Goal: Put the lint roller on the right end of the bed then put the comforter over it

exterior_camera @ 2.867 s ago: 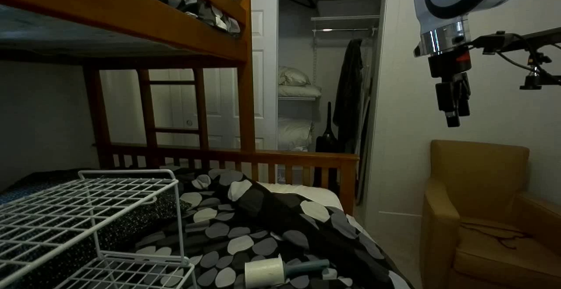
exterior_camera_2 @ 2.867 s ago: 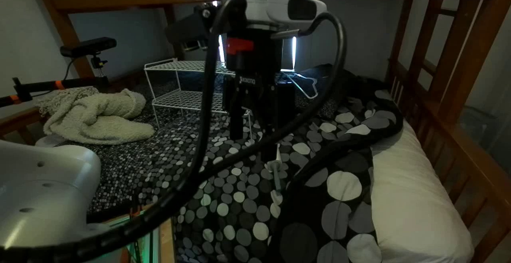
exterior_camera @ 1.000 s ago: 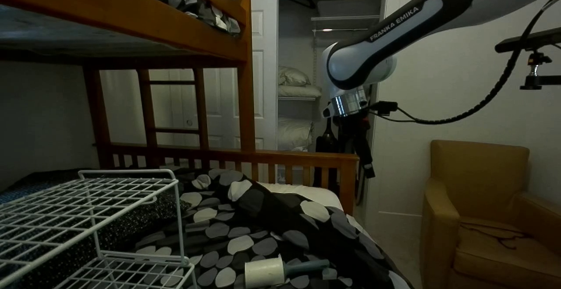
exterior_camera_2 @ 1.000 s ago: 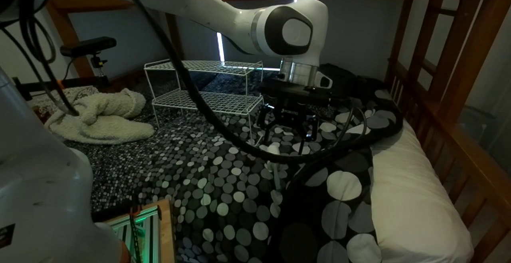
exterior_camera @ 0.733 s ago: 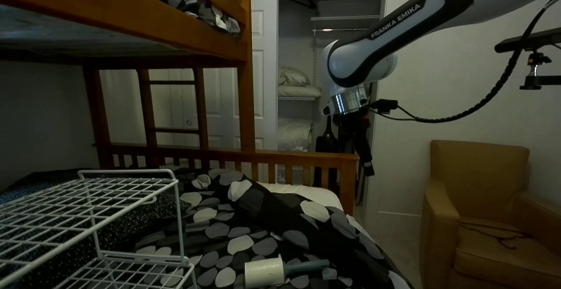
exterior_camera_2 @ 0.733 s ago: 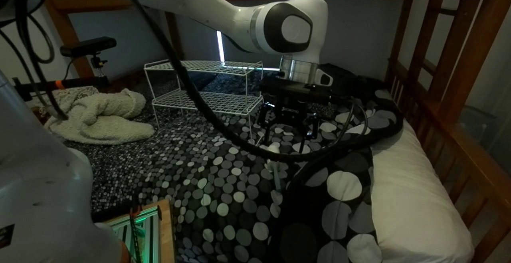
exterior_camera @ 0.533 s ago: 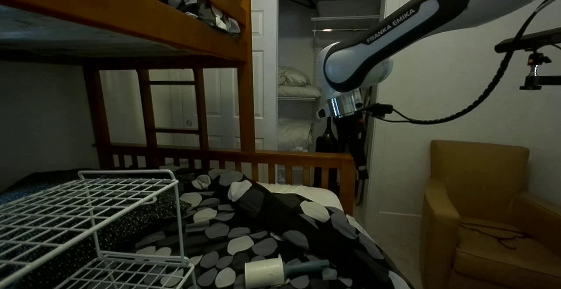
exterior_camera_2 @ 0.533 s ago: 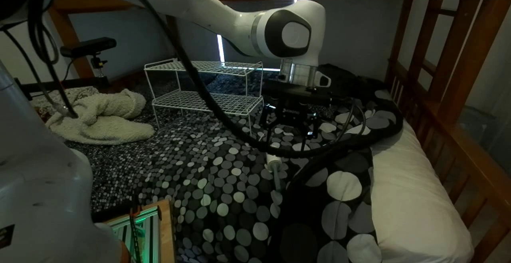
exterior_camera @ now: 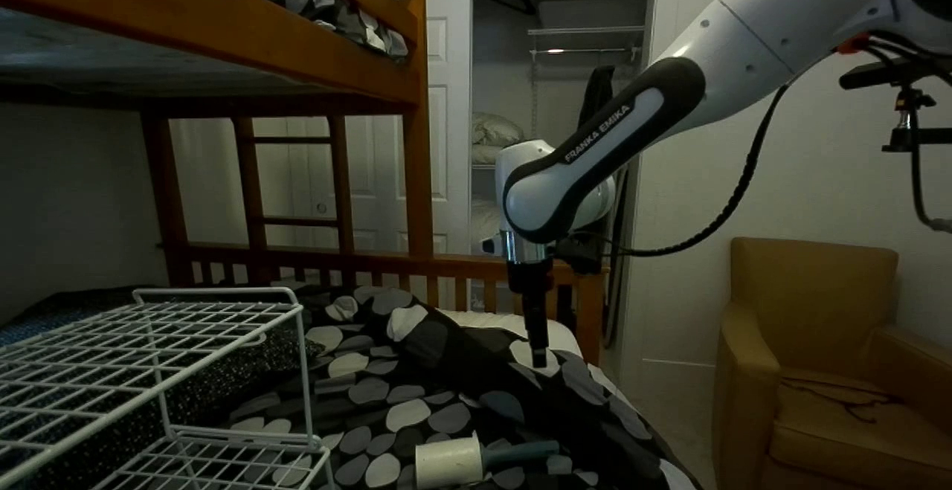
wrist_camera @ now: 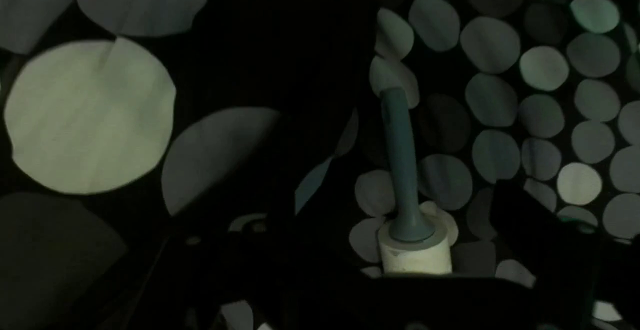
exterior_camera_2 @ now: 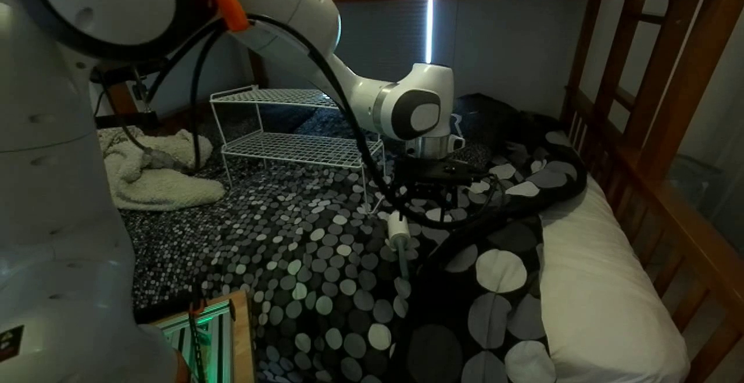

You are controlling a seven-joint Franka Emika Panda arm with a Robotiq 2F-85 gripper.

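Note:
The lint roller lies on the bedding; its white roll (exterior_camera: 448, 462) and grey-green handle show in an exterior view, and it also shows in an exterior view (exterior_camera_2: 399, 227). The comforter (exterior_camera: 407, 415), black with pale oval spots, spreads over the bed (exterior_camera: 513, 267) under and beside it; its folded edge runs along the handle (wrist_camera: 401, 165) in the wrist view. My gripper (exterior_camera: 540, 360) is above the bedding, pointing down, empty. In the wrist view the gripper (wrist_camera: 395, 200) has its jaws spread, with the roller below and between them; the gripper's body hides the roll's far part.
A white wire rack (exterior_camera_2: 296, 149) stands on the bed close to the roller. A cream blanket (exterior_camera_2: 168, 182) lies farther along. A white pillow (exterior_camera_2: 604, 296) lies by the slatted rail (exterior_camera_2: 691, 243). The upper bunk (exterior_camera: 223, 36) hangs overhead. A tan armchair (exterior_camera: 814, 289) stands off the bed.
The arm has swung in over the bed and lowered, and the gripper still points straight down near the lint roller. The roller and comforter have not moved.

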